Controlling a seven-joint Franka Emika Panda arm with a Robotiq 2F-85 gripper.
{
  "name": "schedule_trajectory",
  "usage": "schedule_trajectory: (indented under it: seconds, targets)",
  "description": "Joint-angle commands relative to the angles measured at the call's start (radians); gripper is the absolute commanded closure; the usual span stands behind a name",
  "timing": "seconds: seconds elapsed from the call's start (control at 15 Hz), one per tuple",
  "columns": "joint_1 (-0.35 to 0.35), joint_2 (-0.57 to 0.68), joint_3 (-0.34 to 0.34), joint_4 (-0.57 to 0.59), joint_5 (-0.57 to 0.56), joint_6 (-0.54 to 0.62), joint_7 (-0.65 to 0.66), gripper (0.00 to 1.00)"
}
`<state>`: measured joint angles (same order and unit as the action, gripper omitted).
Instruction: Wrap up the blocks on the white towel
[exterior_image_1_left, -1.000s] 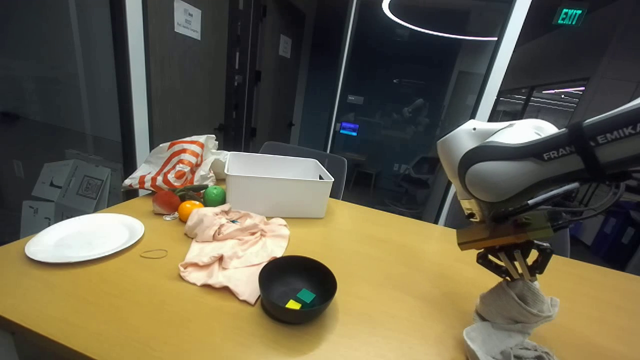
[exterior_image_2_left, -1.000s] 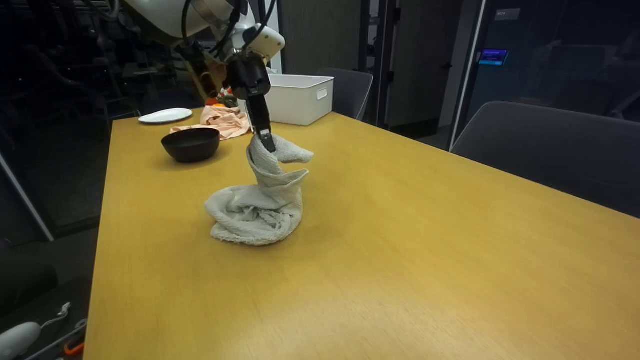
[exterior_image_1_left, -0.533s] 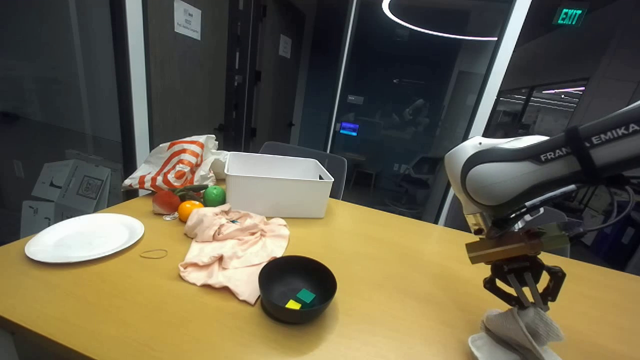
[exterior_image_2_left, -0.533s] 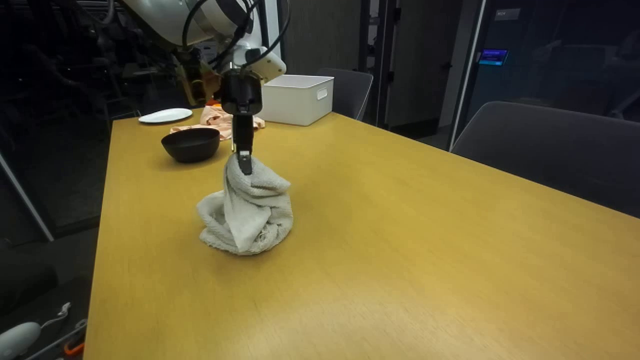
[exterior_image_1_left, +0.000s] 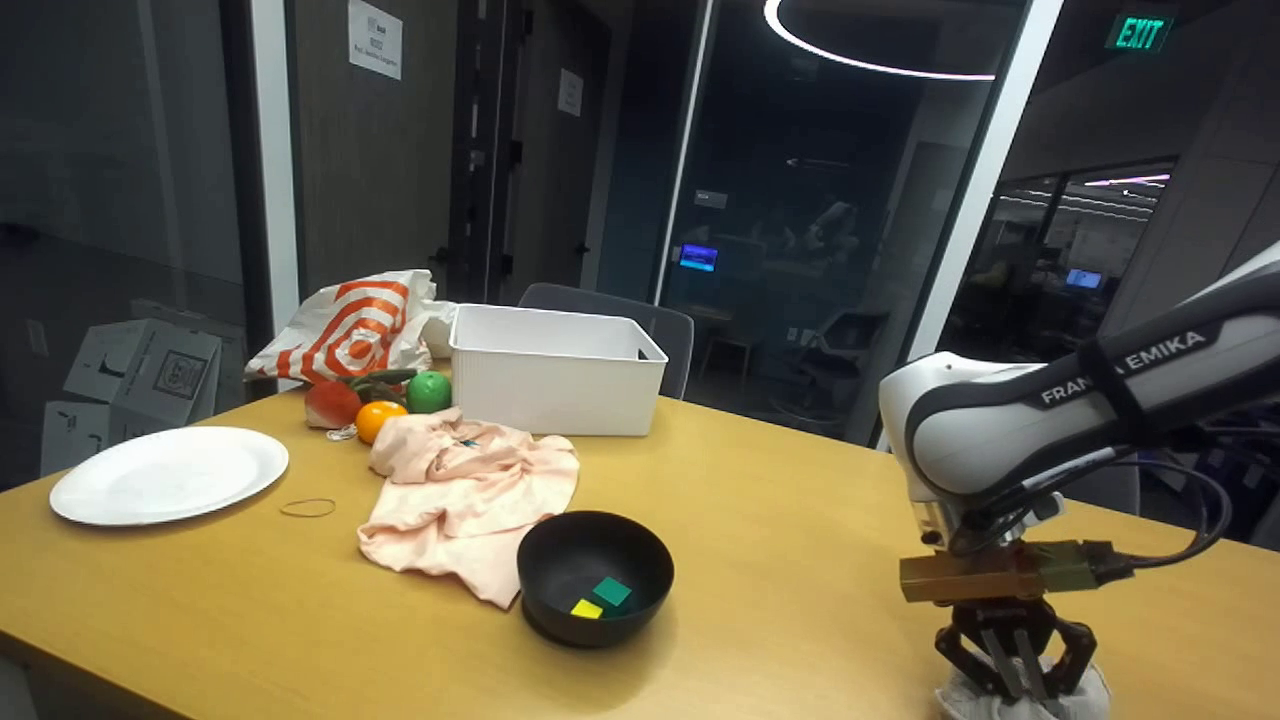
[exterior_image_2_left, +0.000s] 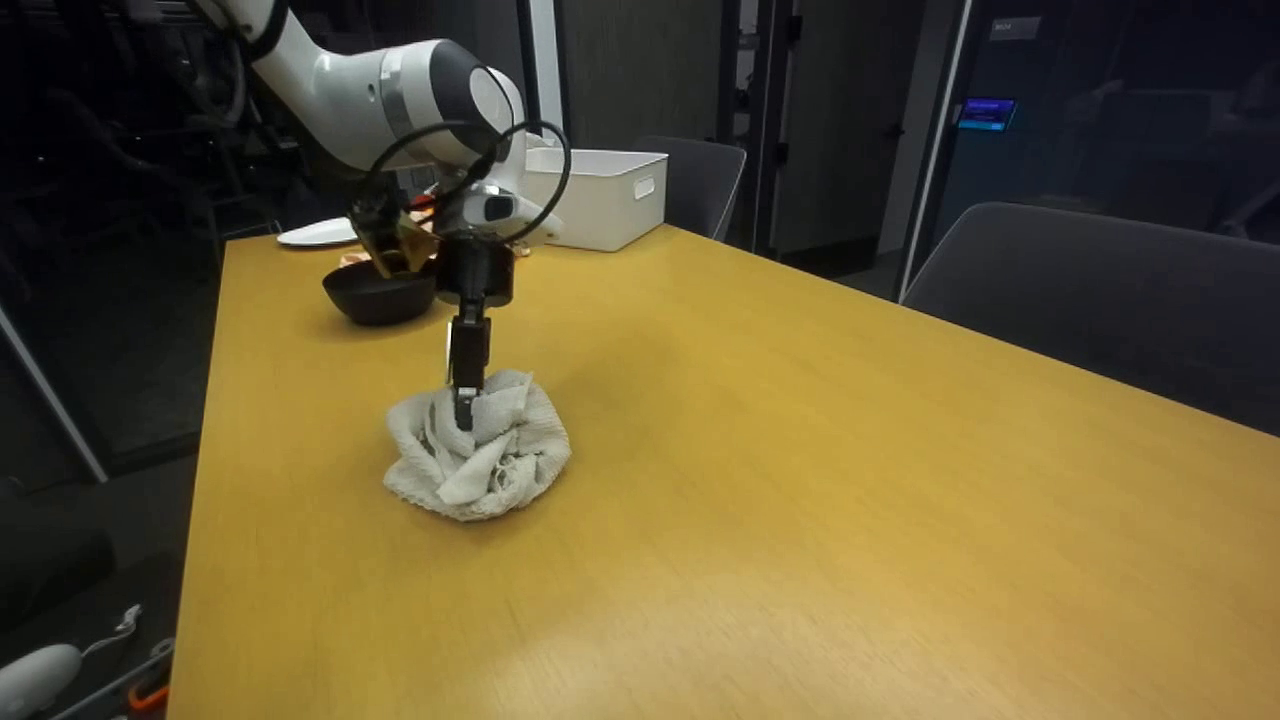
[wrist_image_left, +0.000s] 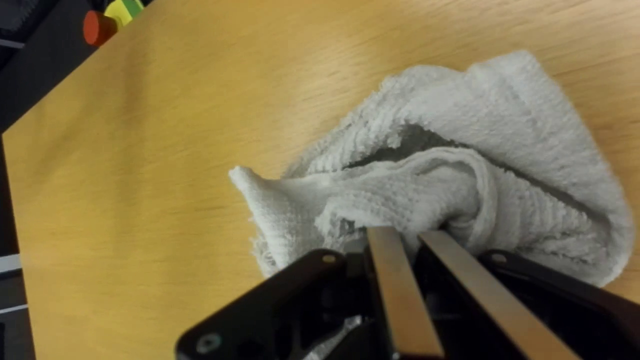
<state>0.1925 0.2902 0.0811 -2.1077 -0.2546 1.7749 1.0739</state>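
Note:
The white towel (exterior_image_2_left: 510, 455) lies bunched in a rounded heap on the table. In the wrist view the towel (wrist_image_left: 525, 115) shows folds and a frayed edge. My gripper (exterior_image_2_left: 464, 408) points down into the heap. In the wrist view its fingertips (wrist_image_left: 406, 234) stand close together with towel cloth between them. In an exterior view the gripper (exterior_image_1_left: 1025, 690) is low at the bottom edge, and the towel (exterior_image_1_left: 1085, 692) is mostly cut off. No blocks show on the towel; any inside are hidden. A green block (exterior_image_1_left: 612, 591) and a yellow block (exterior_image_1_left: 586, 609) lie in the black bowl (exterior_image_1_left: 545, 560).
A pink cloth (exterior_image_1_left: 480, 490) lies beside the bowl. A white bin (exterior_image_1_left: 555, 390), a red-and-white bag (exterior_image_1_left: 350, 325), toy fruit including an orange (exterior_image_1_left: 380, 421), and a white plate (exterior_image_1_left: 170, 475) stand farther off. An orange and yellow-green object (wrist_image_left: 107, 22) shows past the table edge.
The gripper has moved down, carrying the raised part of the towel with it. The towel's tall twisted column has sunk into a low heap on the table.

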Motion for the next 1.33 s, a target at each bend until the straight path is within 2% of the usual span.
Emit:
schedule_trajectory:
  seconds: [0.0, 0.07, 0.13, 0.27, 0.67, 0.73, 0.93, 1.27]
  targets:
    - [0.008, 0.018, -0.013, -0.036, -0.001, 0.122, 0.065, 0.94]
    - [0.009, 0.021, -0.014, -0.036, -0.002, 0.134, 0.074, 0.68]
    - [0.009, 0.013, -0.015, -0.039, -0.003, 0.136, 0.083, 0.67]
    - [0.005, -0.012, -0.015, -0.036, -0.008, 0.12, 0.077, 0.54]
    - [-0.008, -0.166, -0.027, -0.041, -0.057, 0.085, 0.08, 0.07]
    - [-0.015, -0.195, -0.026, -0.041, -0.05, 0.085, 0.068, 0.01]
    - [-0.032, -0.295, -0.02, -0.053, -0.049, 0.098, 0.077, 0.0]
    - [-0.079, -0.443, -0.016, -0.099, 0.018, 0.138, 0.094, 0.01]
